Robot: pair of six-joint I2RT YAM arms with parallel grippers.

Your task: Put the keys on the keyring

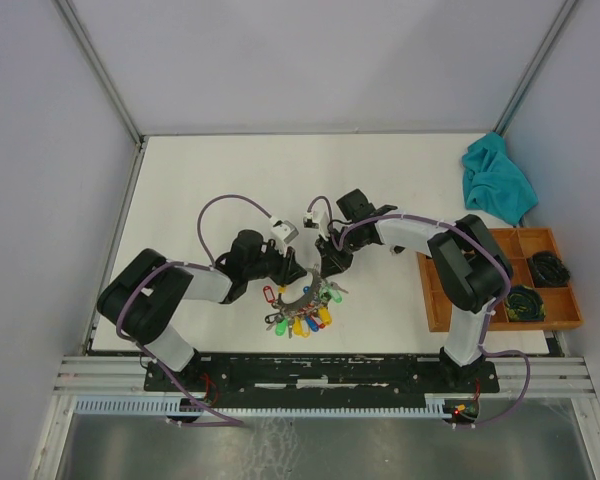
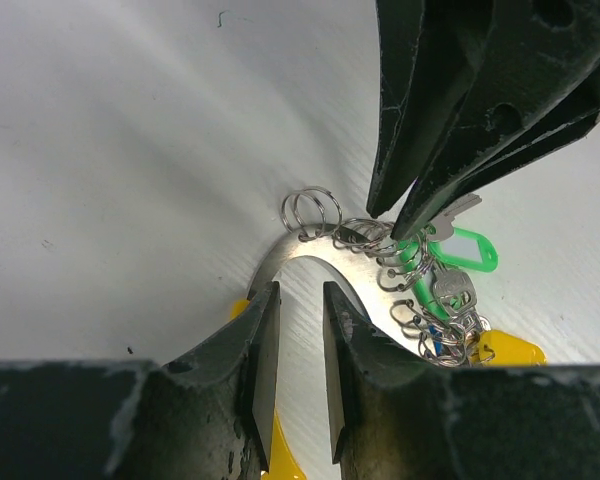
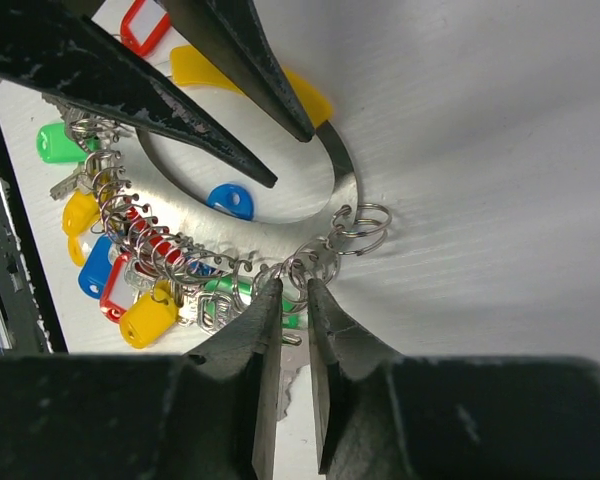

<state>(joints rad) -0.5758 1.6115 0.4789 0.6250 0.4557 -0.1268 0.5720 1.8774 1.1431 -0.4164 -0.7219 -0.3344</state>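
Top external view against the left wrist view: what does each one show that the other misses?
Only the top view shows the left arm and right arm whole, the teal cloth and the wooden tray at the right. Only the left wrist view shows the small wire loops at the band's end, with the tips of the right gripper close beside them. Both show the keyring with its coloured tags on the white table.

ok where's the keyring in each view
Top external: keyring just below the picture's centre.
Left wrist: keyring at centre, trailing to the lower right.
Right wrist: keyring arcing through the left half and centre.
Shared: the split ring on its band, in both wrist views; too small in top.
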